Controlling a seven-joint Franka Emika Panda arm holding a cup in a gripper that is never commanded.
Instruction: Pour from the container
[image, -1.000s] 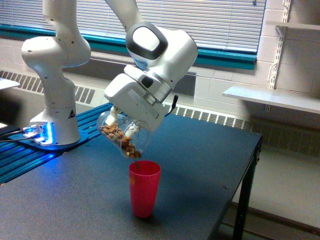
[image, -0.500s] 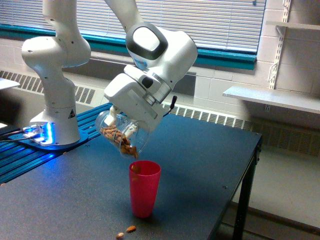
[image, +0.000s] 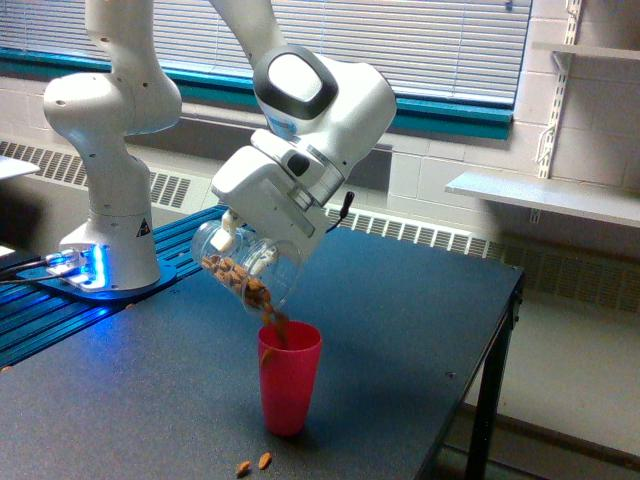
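The dark table (image: 400, 330) fills the lower part of the exterior view, with a radiator and blinds behind it and a white wall shelf (image: 545, 195) at the view's right. The white arm (image: 115, 150) stands on its base at the view's left, on a blue-lit rail, and reaches over the table to a bulky wrist section above the work area.

The gripper (image: 245, 250) hangs below that wrist, angled down toward the view's left. Its fingers are largely masked by the hand body and the glass, so their exact spacing cannot be told; they appear clamped on the container (image: 240, 268), which hangs off the table with no other support.

The container is a clear jar, tilted steeply with its mouth down toward the view's right. Its mouth sits just above the rim of the red cup (image: 288, 375), at the cup's left edge as seen here. Brown nuts (image: 240, 275) lie along the jar's lower wall and crowd at the mouth, and a few nuts are at the cup's rim.

The red cup stands upright on the table, directly beneath the jar's mouth.

Two loose nuts (image: 254, 464) lie on the table in front of the cup, near the lower edge of the view.
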